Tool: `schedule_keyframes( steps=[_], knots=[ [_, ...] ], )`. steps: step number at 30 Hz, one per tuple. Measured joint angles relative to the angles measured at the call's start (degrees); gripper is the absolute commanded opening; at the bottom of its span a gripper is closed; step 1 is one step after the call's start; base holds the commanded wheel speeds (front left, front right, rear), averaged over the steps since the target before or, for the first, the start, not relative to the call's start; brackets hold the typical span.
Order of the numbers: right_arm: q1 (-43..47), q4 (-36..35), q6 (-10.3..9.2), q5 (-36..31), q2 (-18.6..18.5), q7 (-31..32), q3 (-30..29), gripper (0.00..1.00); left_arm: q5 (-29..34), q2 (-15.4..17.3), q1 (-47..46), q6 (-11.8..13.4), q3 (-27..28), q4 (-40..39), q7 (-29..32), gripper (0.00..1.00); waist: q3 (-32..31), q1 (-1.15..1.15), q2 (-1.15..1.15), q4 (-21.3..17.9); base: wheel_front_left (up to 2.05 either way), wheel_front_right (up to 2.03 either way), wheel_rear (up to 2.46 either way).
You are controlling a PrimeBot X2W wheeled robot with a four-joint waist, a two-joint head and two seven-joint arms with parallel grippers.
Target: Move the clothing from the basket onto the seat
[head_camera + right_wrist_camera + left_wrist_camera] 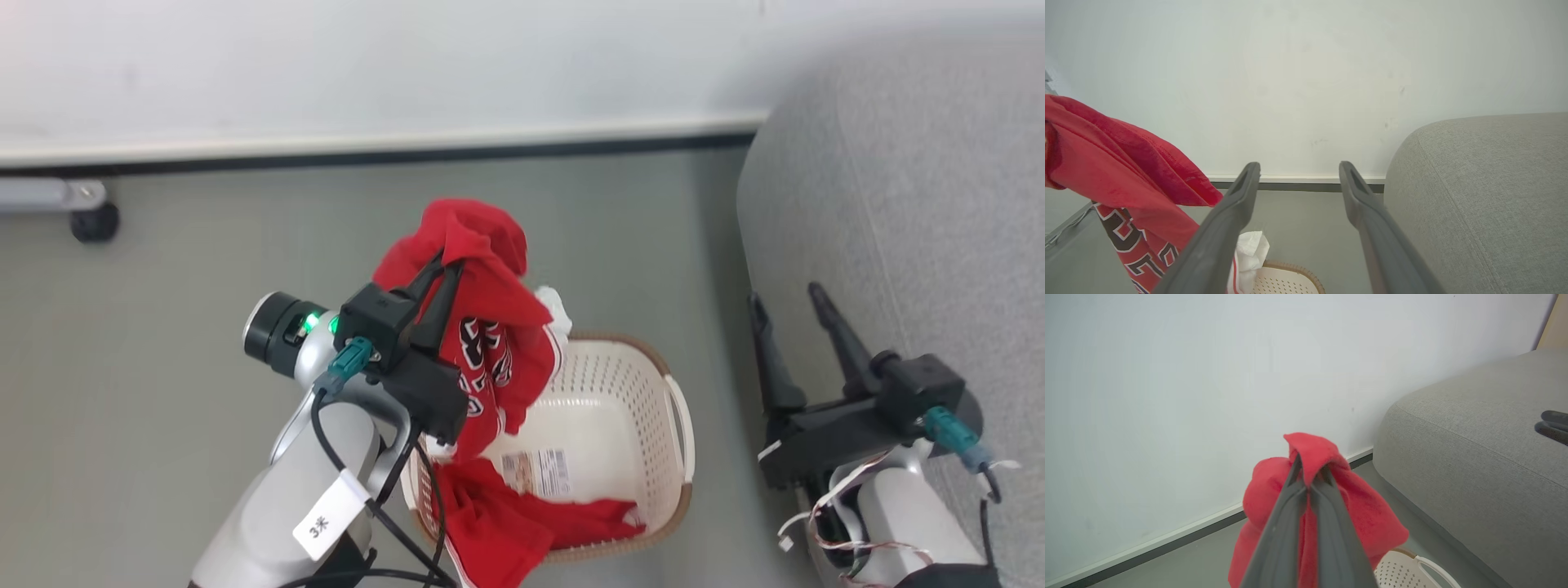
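Firstly, red jersey (490,327): lifted above the left side of the basket (682,441), pinched at its top fold. It hangs lengthwise, long axis vertical, bunched end uppermost and loose end pointing down toward the basket's left rim. Black-and-white block lettering runs down its length, and a bit of white fabric (555,306) shows at its far side. In the right wrist view the jersey (1118,171) slopes down from the upper left. Whether its lower end touches the clothing below cannot be told.

Second red garment (506,531): lying in the near part of the basket and spilling over the near rim.

Left gripper (447,263): fingers pressed together on the jersey's top fold, pointing up and away from the robot; the left wrist view shows the jersey (1372,522) wrapped over both tips.

Basket: cream, perforated, brown rim band, white loop handle on the right. It stands on the floor (204,245) between the two arms. A printed label (536,472) lies on its bare bottom.

Right gripper (785,296): jaws spread wide, nothing between them, held at the seat's near left edge, apart from the basket.

Seat (898,204): grey woven upholstery, rounded edge, to the right of the basket, well above floor level.

Wall (408,65): pale, with a dark skirting line at the floor. A black caster (94,222) stands at far left.
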Motion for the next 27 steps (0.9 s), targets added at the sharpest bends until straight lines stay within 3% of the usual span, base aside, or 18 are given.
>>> schedule_keyframes(
  steps=[15,27],
  knots=[
    [3.04,6.38,0.49,-0.89,0.74,0.0,5.9,1.0,-2.14,1.59,4.85,-1.44,0.22,-2.13,0.0,0.0,-11.6,0.0,0.0,1.06,0.0,0.0,0.0],
    [4.33,9.06,0.93,-1.97,1.15,0.01,17.19,1.0,-2.4,1.96,8.49,-1.97,-1.22,-8.4,0.12,0.0,-18.61,0.0,0.0,1.11,0.0,0.0,0.0]
  ],
)
